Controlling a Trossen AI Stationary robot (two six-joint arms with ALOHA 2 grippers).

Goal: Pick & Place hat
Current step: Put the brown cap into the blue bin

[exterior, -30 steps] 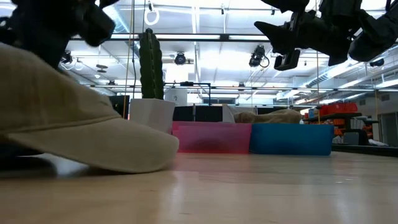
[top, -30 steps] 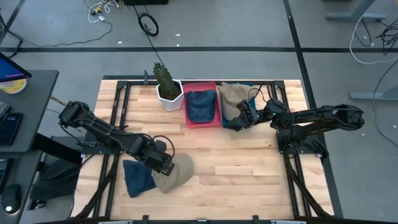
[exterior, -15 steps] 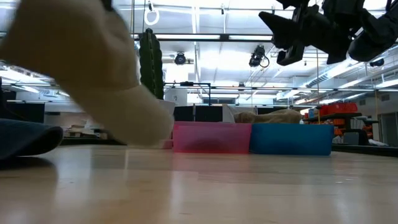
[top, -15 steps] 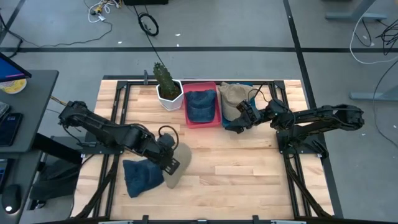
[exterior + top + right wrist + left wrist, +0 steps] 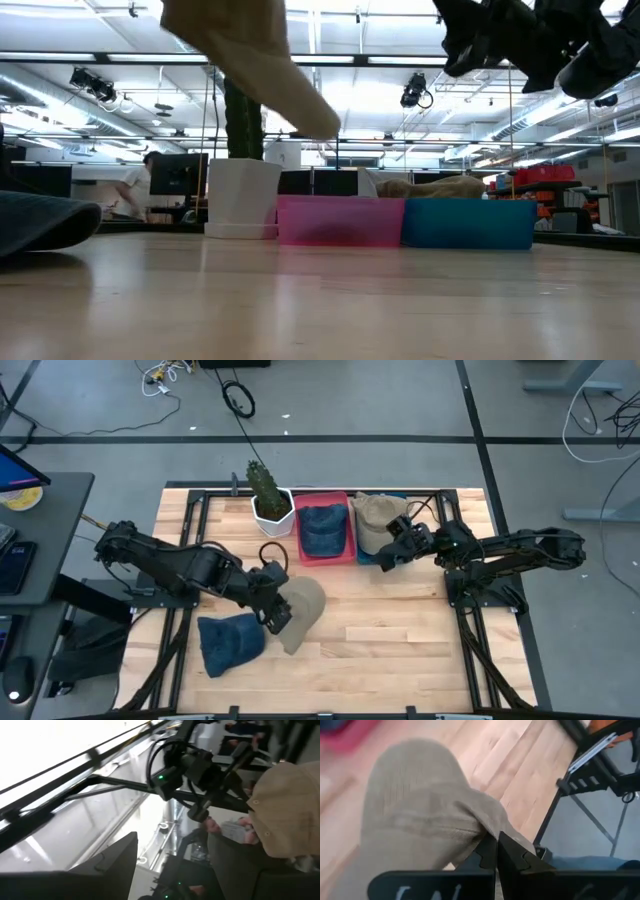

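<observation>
Tan hat lifted clear of the desk by the left gripper

The tan hat [image 5: 302, 610] is held above the desk [image 5: 400, 630] with the left gripper's [image 5: 274, 612] jaws clamped together on its fabric, beside a blue hat [image 5: 228, 642] lying flat. The right gripper [image 5: 393, 550] is held with its jaws apart over the blue bin [image 5: 468, 224], where another tan hat [image 5: 372, 515] is seen; a blue hat fills the pink bin [image 5: 322, 555].
</observation>
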